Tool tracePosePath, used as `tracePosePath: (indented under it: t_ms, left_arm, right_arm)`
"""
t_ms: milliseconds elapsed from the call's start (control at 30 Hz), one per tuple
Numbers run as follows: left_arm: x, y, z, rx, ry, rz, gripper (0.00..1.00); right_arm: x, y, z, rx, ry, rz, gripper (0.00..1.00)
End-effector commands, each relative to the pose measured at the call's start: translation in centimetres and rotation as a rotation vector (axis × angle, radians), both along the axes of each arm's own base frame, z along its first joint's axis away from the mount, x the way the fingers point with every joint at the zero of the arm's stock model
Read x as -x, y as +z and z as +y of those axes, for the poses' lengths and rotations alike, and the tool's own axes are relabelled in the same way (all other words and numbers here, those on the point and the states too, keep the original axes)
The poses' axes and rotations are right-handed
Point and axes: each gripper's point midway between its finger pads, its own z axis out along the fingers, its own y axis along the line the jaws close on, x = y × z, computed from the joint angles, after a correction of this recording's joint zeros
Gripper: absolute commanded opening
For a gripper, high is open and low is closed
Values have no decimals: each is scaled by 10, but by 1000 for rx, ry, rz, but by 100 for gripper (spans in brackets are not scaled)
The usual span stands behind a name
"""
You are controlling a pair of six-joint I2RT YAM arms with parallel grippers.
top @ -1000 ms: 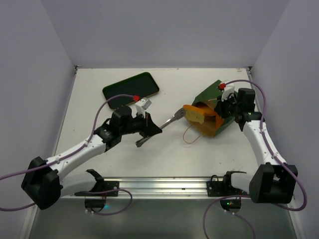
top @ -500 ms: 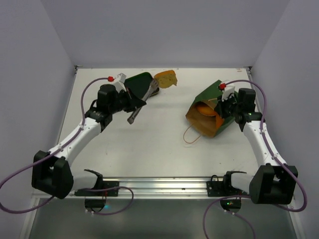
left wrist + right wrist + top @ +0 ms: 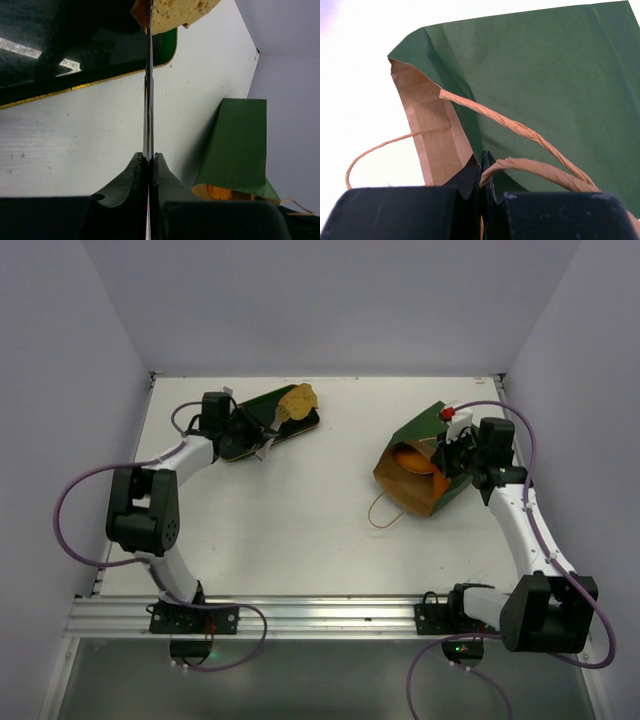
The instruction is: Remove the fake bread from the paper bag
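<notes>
A: Right gripper (image 3: 481, 172)?
B: Clamped on the paper bag (image 3: 425, 465), at the rim by its string handle (image 3: 520, 131). Bag lies on its side on the table (image 3: 300, 520), mouth toward the near-left, orange bread (image 3: 410, 458) inside.
A: Left gripper (image 3: 148, 165)?
B: Closed tight on metal tongs (image 3: 148, 100); the tongs grip a tan bread slice (image 3: 296, 400) over the dark green tray (image 3: 262, 420), far left.
</notes>
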Motion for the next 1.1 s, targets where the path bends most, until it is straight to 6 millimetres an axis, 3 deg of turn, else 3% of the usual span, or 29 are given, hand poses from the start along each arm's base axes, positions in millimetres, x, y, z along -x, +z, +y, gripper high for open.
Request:
tracePosePath:
  t_ms: [0, 167, 433, 867, 1067]
  left_arm:
    - [-28, 10, 11, 49, 67, 4, 0]
    - [-33, -12, 20, 58, 109, 66, 0]
    - [-41, -16, 25, 65, 114, 70, 0]
    - [-44, -13, 22, 85, 100, 70, 27]
    - [-44, -7, 21, 95, 94, 59, 29]
  right_arm:
    - [-4, 16, 4, -29, 15, -69, 0]
    - [-4, 16, 4, -28, 16, -71, 0]
    - [-5, 15, 4, -28, 16, -70, 0]
    - [-4, 15, 3, -25, 15, -74, 0]
    - [-4, 15, 2, -24, 13, -73, 0]
